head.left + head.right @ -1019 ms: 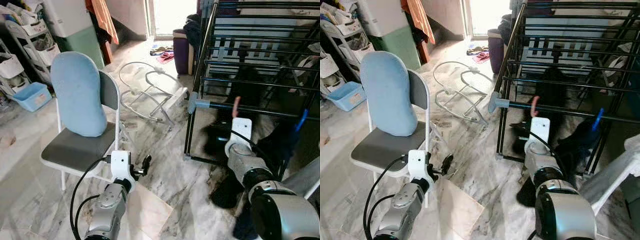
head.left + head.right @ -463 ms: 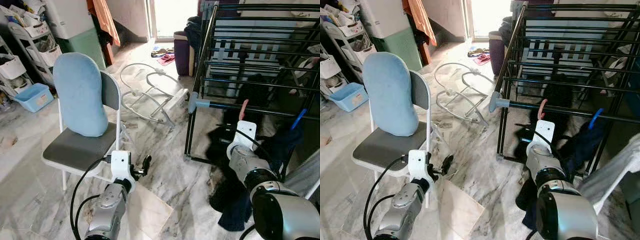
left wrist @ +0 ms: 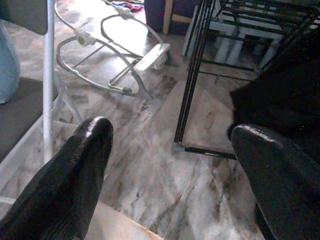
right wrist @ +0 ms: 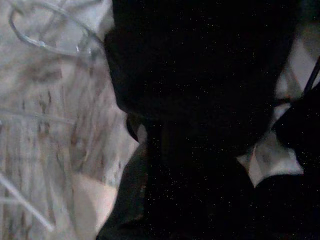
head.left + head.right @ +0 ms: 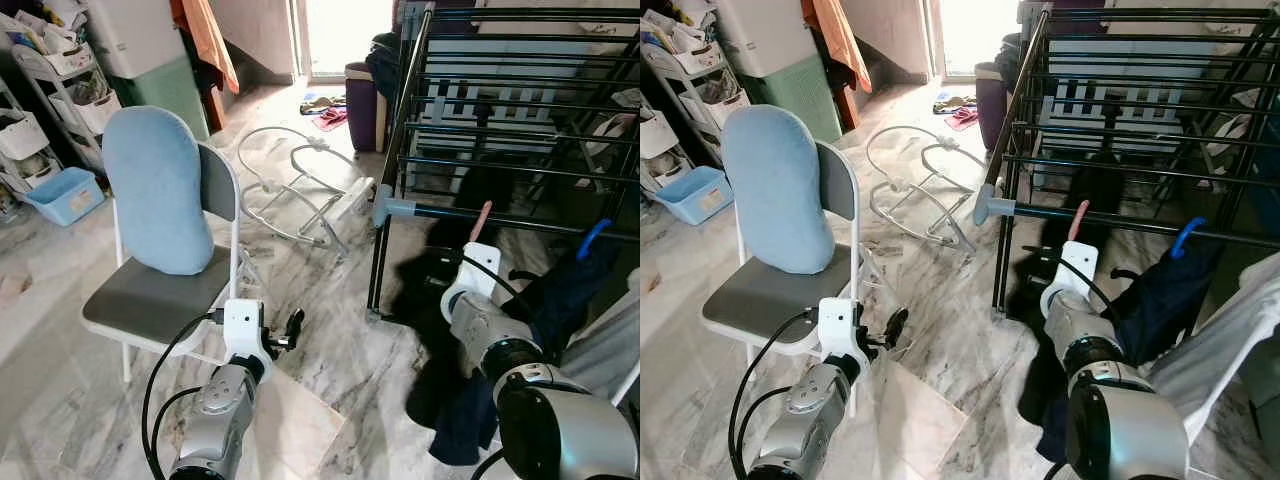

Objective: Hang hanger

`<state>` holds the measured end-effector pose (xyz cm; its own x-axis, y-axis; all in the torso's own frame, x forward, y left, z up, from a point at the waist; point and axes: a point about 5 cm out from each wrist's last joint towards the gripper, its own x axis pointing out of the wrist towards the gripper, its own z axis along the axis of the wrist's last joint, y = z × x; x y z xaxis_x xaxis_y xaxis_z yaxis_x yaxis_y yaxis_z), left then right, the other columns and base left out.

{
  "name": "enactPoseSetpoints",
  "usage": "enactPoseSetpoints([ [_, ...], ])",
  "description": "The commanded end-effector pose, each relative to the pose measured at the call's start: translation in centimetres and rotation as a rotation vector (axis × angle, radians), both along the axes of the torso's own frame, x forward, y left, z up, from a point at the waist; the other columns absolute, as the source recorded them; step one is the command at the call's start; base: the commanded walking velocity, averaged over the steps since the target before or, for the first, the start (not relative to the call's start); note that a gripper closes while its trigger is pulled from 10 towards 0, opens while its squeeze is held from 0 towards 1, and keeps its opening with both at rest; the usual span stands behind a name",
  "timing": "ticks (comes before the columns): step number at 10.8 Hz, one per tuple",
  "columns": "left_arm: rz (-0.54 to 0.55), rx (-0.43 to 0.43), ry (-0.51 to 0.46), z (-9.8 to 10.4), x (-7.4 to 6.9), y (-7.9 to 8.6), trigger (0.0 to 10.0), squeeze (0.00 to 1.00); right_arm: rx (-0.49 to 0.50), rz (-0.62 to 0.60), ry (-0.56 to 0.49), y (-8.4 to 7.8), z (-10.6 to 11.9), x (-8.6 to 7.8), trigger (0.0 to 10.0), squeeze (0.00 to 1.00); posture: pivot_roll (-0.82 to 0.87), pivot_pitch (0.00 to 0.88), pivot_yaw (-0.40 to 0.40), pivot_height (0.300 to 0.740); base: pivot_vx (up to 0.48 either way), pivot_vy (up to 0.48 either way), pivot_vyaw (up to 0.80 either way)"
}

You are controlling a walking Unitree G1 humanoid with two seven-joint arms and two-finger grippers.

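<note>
The right end effector is reached out low toward the black drying rack, just under its front top rail; its white wrist housing faces the camera and dark cloth covers the fingers, so whether they are spread or closed cannot be told. In the right wrist view a dark garment takes up most of the frame, with pale marble floor at one side. A pinkish hanger hook stands up just above the wrist and touches or nearly touches that front rail of the rack. Black clothing hangs down from the right arm to the floor beside the rack's near corner post. A blue hanger hook sits on the same rail further along, carrying a dark blue garment, with a pale grey cloth next to it.

The left end effector is held low, well apart from the rack, fingers spread wide; the left wrist view looks between the two black fingertips at the rack's corner foot and marble floor.

Left of the rack, a folding chair with a blue cushion leaning on its back stands close by the left arm. Between chair and rack lies a white wire frame on the floor. Beyond the rack's far corner stands a purple bin; a blue tub and shelves are past the chair.
</note>
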<state>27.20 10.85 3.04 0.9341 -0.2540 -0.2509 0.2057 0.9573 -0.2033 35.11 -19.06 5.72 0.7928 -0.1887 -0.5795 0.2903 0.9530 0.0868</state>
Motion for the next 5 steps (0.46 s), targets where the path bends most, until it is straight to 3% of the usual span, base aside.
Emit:
enactPoseSetpoints([
  [1,-0.005,0.019,0.009,-0.1,0.1,0.1,10.0,0.0,0.0,0.013,0.023,0.2,-0.6,-0.4,10.0,1.0,-0.09,0.0,0.086,0.74,0.0,0.0,0.0],
  [3,0.003,0.013,0.004,0.0,0.1,0.1,10.0,0.0,-0.124,0.052,-0.051,-0.7,0.6,0.2,10.0,1.0,-0.09,0.0,0.084,0.74,0.0,0.0,0.0],
  [5,0.003,0.011,0.001,0.0,0.1,0.1,10.0,0.0,-0.185,0.076,-0.079,-1.0,0.7,0.1,10.0,1.0,-0.09,0.0,0.082,0.74,0.0,0.0,0.0],
])
